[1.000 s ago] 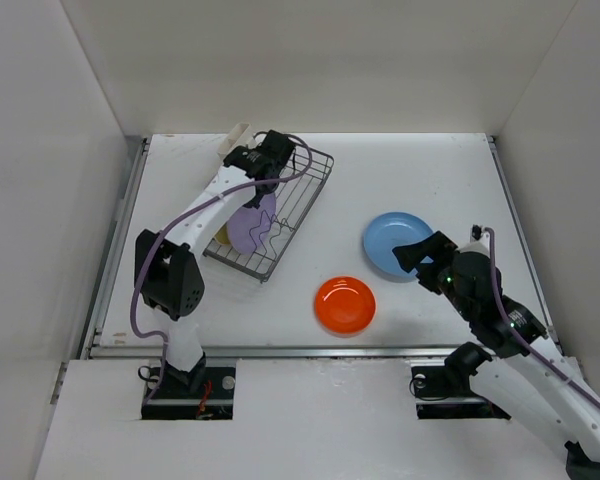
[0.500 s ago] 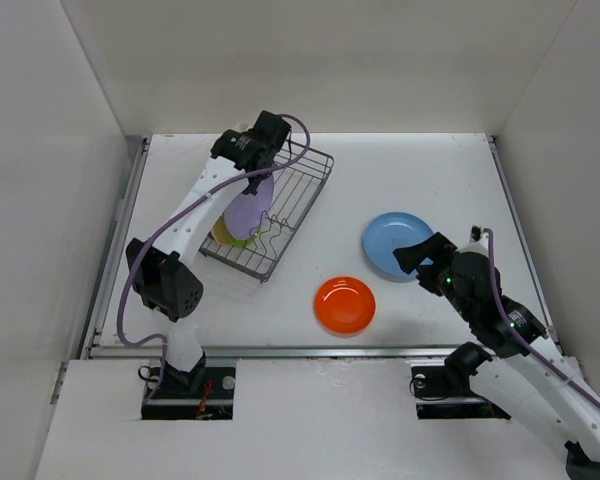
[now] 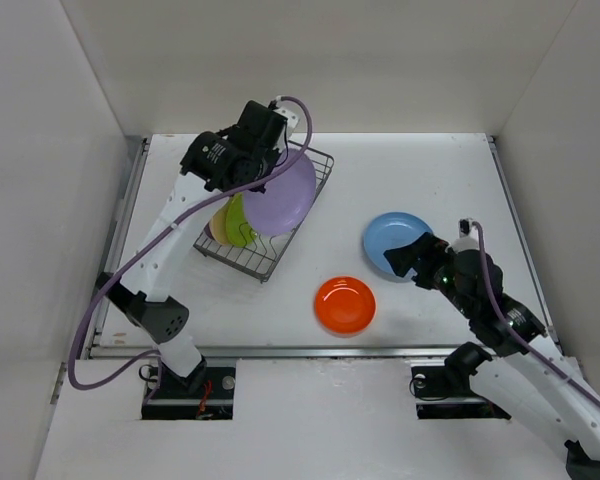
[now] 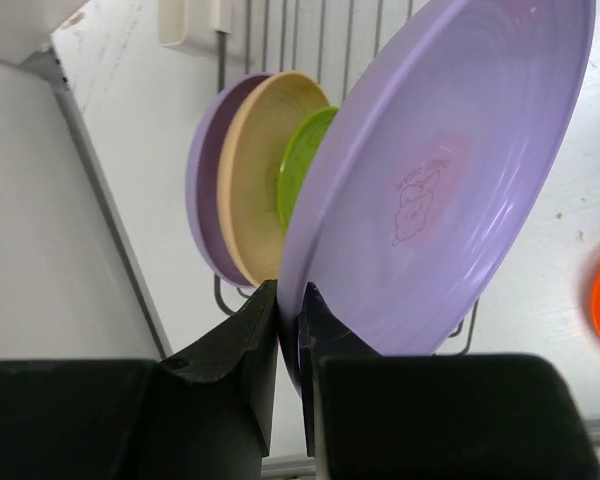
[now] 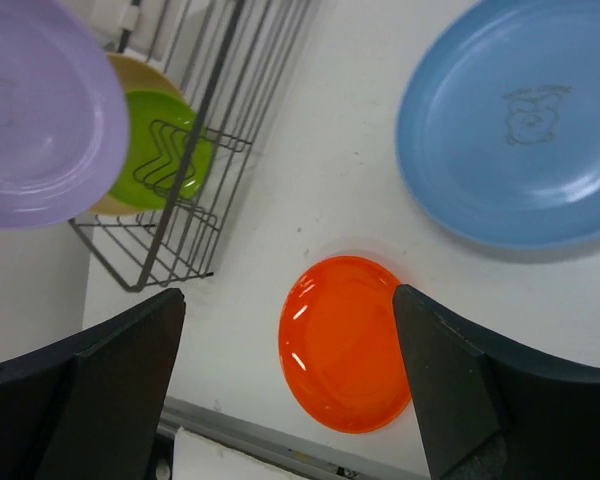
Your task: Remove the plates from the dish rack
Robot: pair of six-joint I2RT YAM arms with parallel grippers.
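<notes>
We see the left fingers (image 4: 272, 310) pressed together on the rim of a lavender plate (image 4: 450, 200), pinching it at its lower edge. The plate is tilted, with its hollow face turned up toward the overhead camera. In that view it hangs over the right part of the rack (image 3: 250, 258). A faint little drawing sits at the middle of the plate.

Three more plates stand on edge in the rack, close together in a row. A second lavender plate (image 4: 205, 190) is outermost, a tan plate (image 4: 255, 180) is just beside it, and a smaller green plate (image 4: 300, 170) is nearest the lifted one. We cannot tell whether the lifted plate touches the green one or the rack wires. A cream holder (image 4: 185, 22) sits at the far corner of the rack.

The rack lies at an angle on the left half of the white desk (image 3: 430, 170). Two plates lie flat on the desk to its right. A blue plate (image 5: 520, 130), with a small drawing at its middle, is farther back. An orange plate (image 5: 342, 340) is nearer the arms, and the two are apart from each other.

The right fingers (image 3: 410, 255) are spread wide with nothing between them. In the overhead view they hover at the near edge of the blue plate. The right wrist camera looks down on the orange plate between the two fingers, with the blue plate beyond it.
</notes>
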